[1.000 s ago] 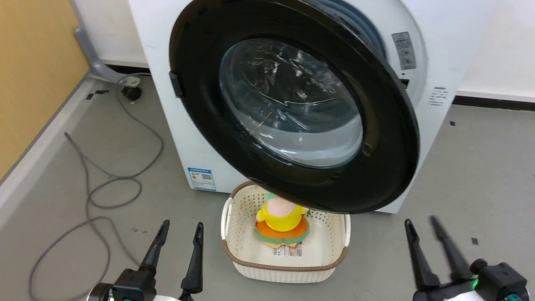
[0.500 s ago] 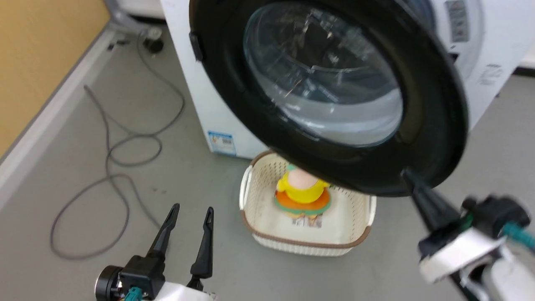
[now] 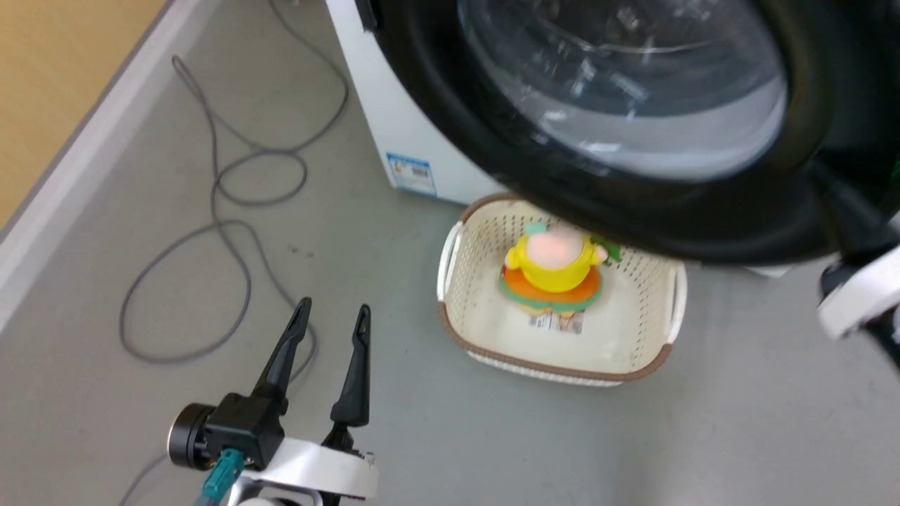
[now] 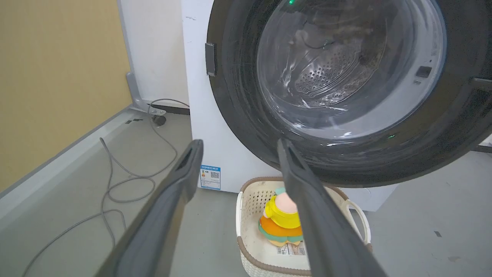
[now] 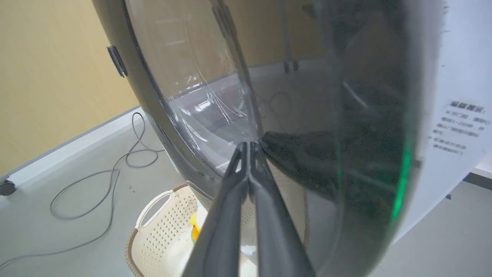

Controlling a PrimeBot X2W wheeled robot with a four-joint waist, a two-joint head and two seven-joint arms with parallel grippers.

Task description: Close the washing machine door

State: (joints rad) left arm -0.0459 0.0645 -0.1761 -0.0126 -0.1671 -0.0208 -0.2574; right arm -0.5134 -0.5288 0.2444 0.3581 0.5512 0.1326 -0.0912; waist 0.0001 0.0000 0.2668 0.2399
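Hanging open from the washing machine (image 3: pixel 394 119), the washing machine door (image 3: pixel 619 91) is jutting out over a cream basket (image 3: pixel 562 369) on the floor (image 3: pixel 703 436), where a yellow and orange toy (image 3: pixel 555 270) is sitting. The right end effector (image 5: pixel 248 144) is touching its tips to the door at the edge of the glass bowl, its two fingers pressed together with nothing between them (blurred in the head view, by the door's lower right rim). The left end effector (image 3: pixel 334 314) is hovering well above the floor, fingers spread wide, holding nothing, well apart from the door.
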